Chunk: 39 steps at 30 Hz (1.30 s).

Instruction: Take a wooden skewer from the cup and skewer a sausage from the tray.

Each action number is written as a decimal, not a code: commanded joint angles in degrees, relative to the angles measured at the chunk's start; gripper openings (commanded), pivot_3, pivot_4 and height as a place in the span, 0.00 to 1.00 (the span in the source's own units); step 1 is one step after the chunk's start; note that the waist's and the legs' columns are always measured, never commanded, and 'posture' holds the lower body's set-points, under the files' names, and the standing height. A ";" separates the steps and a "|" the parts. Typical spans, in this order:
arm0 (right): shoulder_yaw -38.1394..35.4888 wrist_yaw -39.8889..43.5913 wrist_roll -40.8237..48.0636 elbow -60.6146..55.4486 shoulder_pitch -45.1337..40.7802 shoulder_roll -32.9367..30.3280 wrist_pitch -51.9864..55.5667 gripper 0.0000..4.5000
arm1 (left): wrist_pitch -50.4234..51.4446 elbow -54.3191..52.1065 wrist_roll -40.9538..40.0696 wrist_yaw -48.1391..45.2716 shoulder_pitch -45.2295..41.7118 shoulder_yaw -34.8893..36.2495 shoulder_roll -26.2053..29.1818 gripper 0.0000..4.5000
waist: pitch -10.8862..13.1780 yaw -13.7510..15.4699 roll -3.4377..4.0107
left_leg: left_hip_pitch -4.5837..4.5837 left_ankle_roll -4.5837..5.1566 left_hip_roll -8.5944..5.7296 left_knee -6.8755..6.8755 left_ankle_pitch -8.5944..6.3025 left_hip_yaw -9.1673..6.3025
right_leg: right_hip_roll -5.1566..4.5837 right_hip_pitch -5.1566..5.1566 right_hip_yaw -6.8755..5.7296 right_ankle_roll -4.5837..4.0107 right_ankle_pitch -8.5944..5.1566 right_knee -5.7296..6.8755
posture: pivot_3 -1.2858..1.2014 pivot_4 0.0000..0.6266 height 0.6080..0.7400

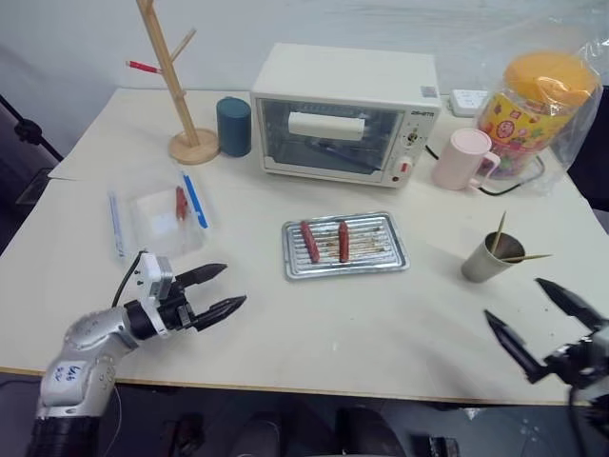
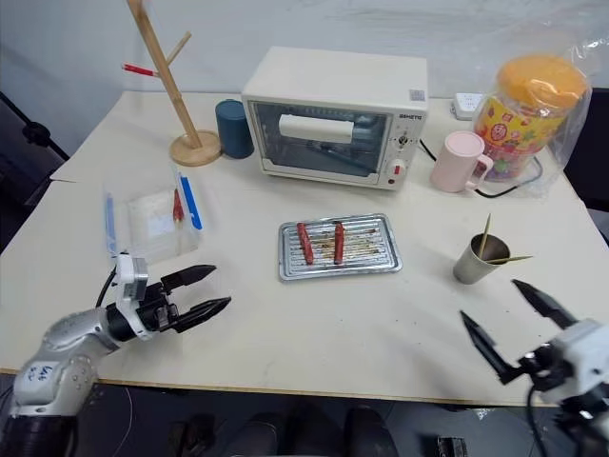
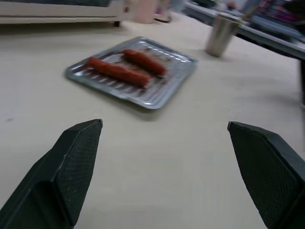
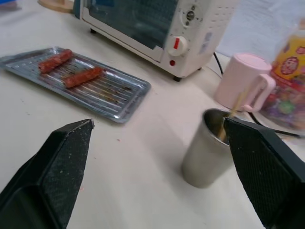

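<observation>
The right gripper (image 1: 540,316) hangs wide open and empty just short of the cup (image 1: 489,258), likely lined up to pinch 1 of the 2 skewers (image 1: 499,231) leaning out of it, while the left gripper (image 1: 213,290) is just as wide and empty, aimed across the table (image 1: 381,324) toward the tray (image 1: 344,246). The skewers are thin pale sticks in a tapered grey cup; the shorter sausage (image 1: 343,241) lies smooth and reddish-brown on the shiny ridged tray beside a slimmer one

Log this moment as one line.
left gripper: open, empty | right gripper: open, near cup | skewers in cup | sausages on tray
</observation>
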 commanded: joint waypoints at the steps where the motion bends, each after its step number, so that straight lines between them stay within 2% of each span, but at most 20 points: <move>1: -10.99 6.57 3.91 7.64 1.37 -4.84 1.87 1.00 | 3.54 -2.50 -3.95 -3.53 -4.86 -1.12 1.05 0.99 | 0.00 0.10 0.00 | 0.05 0.04 0.00 0.00 -0.02 -0.01 | 0.00 0.08 -0.01 0.00 0.00 -0.05 | 0.52 0.24 1.00; 4: -14.57 13.12 4.30 15.98 0.45 -10.99 4.44 1.00 | 4.59 -1.92 -3.44 -4.83 -8.30 -2.42 0.93 0.99 | 0.01 -0.06 0.00 | 0.21 0.11 0.05 -0.08 -0.07 -0.02 | 0.03 0.30 -0.05 0.00 0.00 -0.25 | 0.52 0.24 1.00; 7: -14.62 19.43 3.46 21.06 -0.30 -17.29 8.10 1.00 | 6.11 -1.64 -3.39 -4.99 -8.93 -3.20 0.31 0.99 | -0.02 -0.75 0.08 | 0.32 0.19 0.05 -0.08 -0.11 0.05 | 0.03 0.46 -0.02 0.03 0.02 -0.37 | 0.52 0.24 1.00; 10: -12.26 20.92 3.97 25.17 -7.84 -24.56 12.23 1.00 | 4.46 -2.36 -1.48 -4.57 -6.72 -3.83 -0.62 0.99 | -0.02 -1.60 0.10 | 0.36 0.19 0.13 -0.19 -0.11 0.05 | 0.10 0.49 -0.03 0.03 0.01 -0.43 | 0.52 0.24 1.00; 13: -7.99 24.07 2.23 29.94 -14.89 -29.94 14.66 1.00 | 5.78 -4.50 -2.78 -3.38 -5.59 -3.59 -1.54 0.99 | -0.02 -1.65 0.17 | 0.38 0.19 0.13 -0.15 -0.11 0.11 | 0.09 0.49 0.01 0.04 0.02 -0.42 | 0.52 0.24 1.00; 17: 4.53 29.92 0.50 37.20 -27.77 -37.60 18.36 1.00 | 6.09 -6.57 -2.87 -1.81 -4.86 -3.78 -2.54 0.99 | 0.06 -1.14 0.23 | 0.28 0.16 0.14 -0.07 -0.10 -0.03 | 0.08 0.49 -0.12 0.03 0.02 -0.46 | 0.52 0.24 1.00; 21: 15.87 33.96 -2.73 43.02 -40.92 -39.86 20.69 1.00 | 6.25 -7.31 -2.89 -0.18 -4.82 -3.58 -3.51 0.99 | 0.08 -0.77 0.28 | 0.21 0.20 0.12 0.05 -0.12 -0.04 | 0.04 0.46 -0.16 0.04 0.02 -0.49 | 0.52 0.24 1.00; 24: 25.01 36.96 -8.14 47.95 -50.84 -38.72 19.98 1.00 | 5.67 -9.00 -2.49 1.43 -3.94 -3.74 -4.47 0.99 | 0.10 -0.62 0.34 | 0.14 0.17 0.12 0.07 -0.14 -0.05 | 0.05 0.38 -0.18 0.04 0.02 -0.50 | 0.52 0.24 1.00; 28: 30.72 40.02 -12.34 53.12 -58.21 -37.32 19.04 1.00 | 5.98 -11.16 -2.69 2.96 -2.23 -3.38 -4.94 0.99 | 0.12 -0.48 0.40 | 0.06 0.16 0.12 0.08 -0.15 -0.04 | 0.05 0.27 -0.18 0.04 0.02 -0.48 | 0.52 0.24 1.00; 32: 32.95 42.66 -14.52 56.08 -61.58 -36.61 17.97 0.85 | 5.56 -12.37 -2.44 3.54 -0.49 -3.40 -4.90 1.00 | 0.10 -0.23 0.42 | -0.13 0.14 0.11 0.11 -0.14 -0.01 | 0.05 0.05 -0.14 0.04 0.02 -0.42 | 0.52 0.24 1.00; 33: 33.23 43.19 -14.87 56.51 -62.09 -36.48 17.55 0.77 | 5.52 -12.45 -2.44 3.62 -0.39 -3.42 -4.86 1.00 | 0.10 -0.19 0.43 | -0.26 0.14 0.11 0.17 -0.14 0.02 | 0.05 -0.08 -0.12 0.04 0.02 -0.35 | 0.52 0.24 1.00; 35: 33.34 43.30 -14.93 56.77 -63.45 -35.75 18.37 0.68 | 5.35 -12.60 -2.29 3.93 -0.29 -3.41 -4.88 1.00 | 0.09 -0.17 0.44 | -0.54 0.11 0.12 0.32 -0.13 0.01 | 0.05 -0.30 -0.15 0.05 0.03 -0.26 | 0.52 0.24 1.00; 39: 33.97 44.21 -15.99 57.15 -64.20 -35.59 18.97 0.47 | 5.04 -12.50 -2.06 4.26 -0.53 -3.53 -4.92 1.00 | 0.08 -0.14 0.46 | -0.56 0.11 0.11 0.33 -0.12 0.01 | 0.05 -0.32 -0.16 0.05 0.03 -0.23 | 0.52 0.24 1.00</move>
